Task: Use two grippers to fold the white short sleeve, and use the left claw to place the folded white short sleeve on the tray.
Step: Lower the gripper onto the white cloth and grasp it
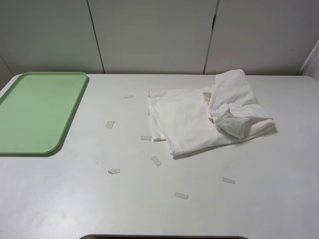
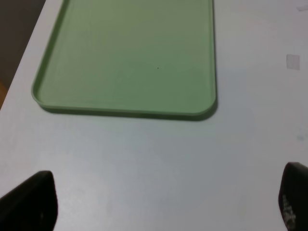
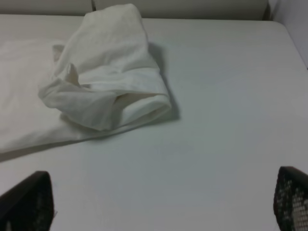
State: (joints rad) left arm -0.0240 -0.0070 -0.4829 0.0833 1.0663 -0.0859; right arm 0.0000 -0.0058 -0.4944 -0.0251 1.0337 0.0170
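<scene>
Shirt: The white T-shirt [image 1: 189,122] lies on the desk [image 1: 75,204], right of centre in the high view. Its left part is spread flat. Its right part is bunched into a rumpled heap on top of the flat layer.
Tray: The pale green tray [image 1: 40,109] sits at the desk's left edge, well apart from the T-shirt, which lies wholly outside it.
Left tool: The left tool [image 2: 161,199] has its dark fingers [image 2: 29,202] spread wide and grips nothing. It hangs over bare desk near one short rim of the tray.
Right tool: The right tool [image 3: 159,201] is also spread wide and holds nothing. It is near the T-shirt's bunched end without touching it.
Scraps: Small pale paper scraps [image 1: 156,160] dot the desk between tray and T-shirt and in front of the T-shirt. Two lie against the T-shirt's left edge.
Backdrop: Pale wall panels [image 1: 149,35] stand behind the desk.
</scene>
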